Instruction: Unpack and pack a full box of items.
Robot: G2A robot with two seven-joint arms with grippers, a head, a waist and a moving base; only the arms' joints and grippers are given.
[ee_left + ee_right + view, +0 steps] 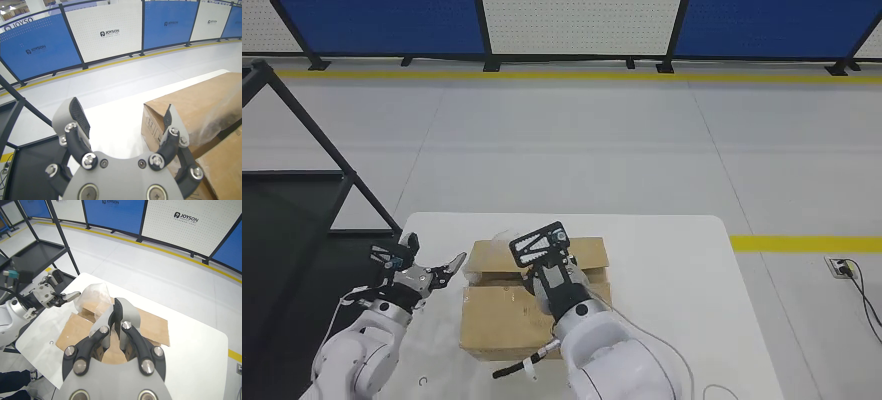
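Two grippers sit at the cardboard box (pixel 504 322). The right gripper (pixel 115 307) is above its open top with its fingers pressed together. As far as we can tell, they are pinching the film of a clear plastic bag (pixel 93 295) that stands in a peak out of the box on the side nearest the table's left edge. The left gripper (pixel 122 106) is spread wide with nothing in it, just off the box's left wall and close to the raised bag. The box rests on the white table (pixel 672 300), left of its middle and towards the near edge, with its flaps folded outward. We judge the bag to be light, limp and slippery. It is likely to slide or tear if held by a thin pinch, so we would gather a fold or take it near its neck, and support whatever hangs inside. The cardboard is stiff but dents easily, and is best held by a wall or a corner rather than a loose flap. We see small handling pictograms (pixel 151 126) on the box's side and printed logos on the fence panels (pixel 109 34), which we leave unread.
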